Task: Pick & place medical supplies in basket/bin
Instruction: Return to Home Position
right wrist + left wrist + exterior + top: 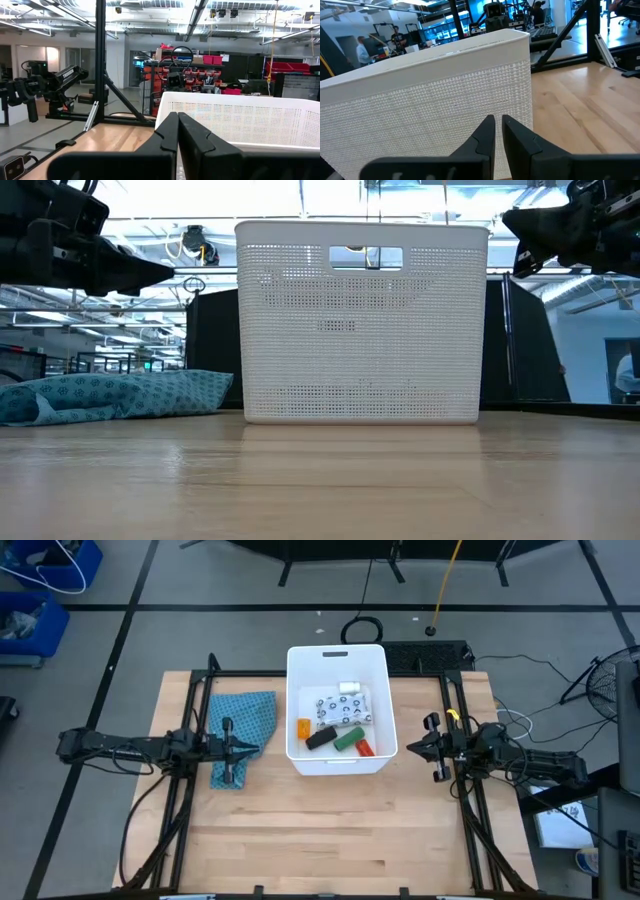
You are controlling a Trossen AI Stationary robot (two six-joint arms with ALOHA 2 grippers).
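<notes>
The white bin (337, 765) stands at the table's middle and fills the middle of the low view (362, 320). Inside it lie the dotted packet (343, 708), the white roll (349, 687), the small orange bottle (304, 727), the black bar (320, 738), the green block (348, 740) and the red bottle (364, 748). My left gripper (256, 748) hovers left of the bin, above the teal cloth's edge, shut and empty (498, 122). My right gripper (415, 748) hovers right of the bin, shut and empty (177, 117). Both point at the bin's side walls.
The teal patterned cloth (240, 730) lies flat on the table left of the bin, under the left arm. Bare wooden table (340, 830) stretches toward the near edge. Black frame rails (470, 810) run along both sides. People show in the room beyond (362, 47).
</notes>
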